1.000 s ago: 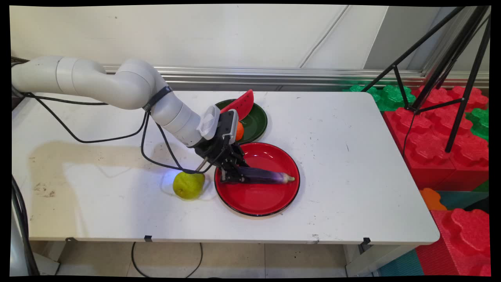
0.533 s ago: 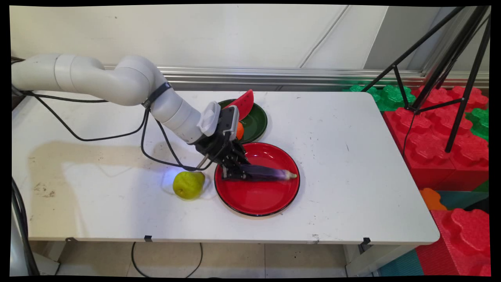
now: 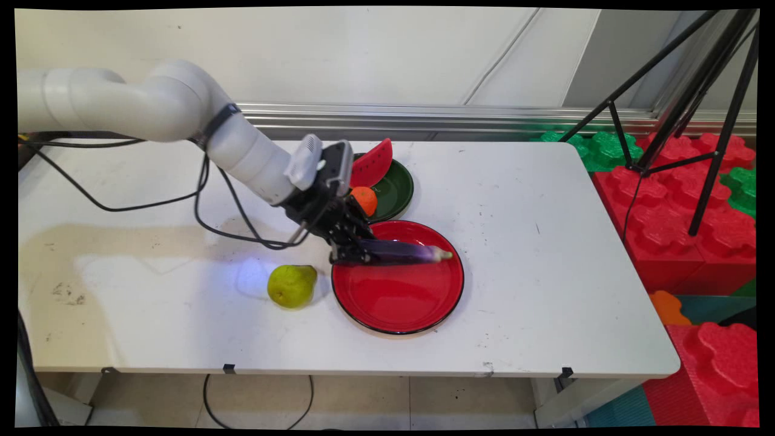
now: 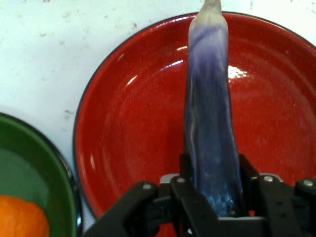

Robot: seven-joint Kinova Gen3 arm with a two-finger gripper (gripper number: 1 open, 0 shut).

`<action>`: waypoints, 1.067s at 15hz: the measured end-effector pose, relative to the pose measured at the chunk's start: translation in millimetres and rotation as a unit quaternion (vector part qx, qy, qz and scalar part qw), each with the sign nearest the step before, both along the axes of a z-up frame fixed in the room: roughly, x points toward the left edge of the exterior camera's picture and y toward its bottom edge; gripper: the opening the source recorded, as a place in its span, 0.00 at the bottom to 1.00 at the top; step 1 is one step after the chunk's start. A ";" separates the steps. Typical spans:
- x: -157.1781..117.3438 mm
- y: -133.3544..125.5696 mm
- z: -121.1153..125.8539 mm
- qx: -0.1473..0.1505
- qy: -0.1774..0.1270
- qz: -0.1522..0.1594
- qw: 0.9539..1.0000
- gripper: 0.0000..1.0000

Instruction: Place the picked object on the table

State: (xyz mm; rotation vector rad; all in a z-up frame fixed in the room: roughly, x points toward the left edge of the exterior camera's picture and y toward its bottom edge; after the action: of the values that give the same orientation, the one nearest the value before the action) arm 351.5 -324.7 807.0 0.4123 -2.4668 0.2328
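- Gripper (image 3: 351, 254) fingers stay clamped on the eggplant (image 3: 402, 252).
- The eggplant now hangs higher above the red plate (image 3: 399, 318) than before.
- Pear (image 3: 291, 285) unmoved.

bright even light, soft shadows

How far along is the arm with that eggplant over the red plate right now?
Done: the pincer is shut on the purple eggplant, which is lifted above the red plate. In hand: it hangs level in the air. Left: it is set down nowhere yet. The pear lies on the table beside the plate.
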 end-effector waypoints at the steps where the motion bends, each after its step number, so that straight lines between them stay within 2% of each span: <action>1: 3.2 1.8 4.3 0.000 0.000 0.002 1.000 0.00; 5: 28.8 16.3 32.3 0.004 0.001 0.018 1.000 0.00; 9: 49.7 27.3 50.2 0.009 -0.004 0.030 1.000 0.00; 16: 101.3 51.8 67.9 0.023 -0.053 0.049 0.997 0.00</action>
State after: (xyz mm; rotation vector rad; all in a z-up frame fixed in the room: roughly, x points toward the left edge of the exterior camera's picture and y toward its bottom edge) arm 452.8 -272.9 874.9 0.5537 -2.5635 0.2435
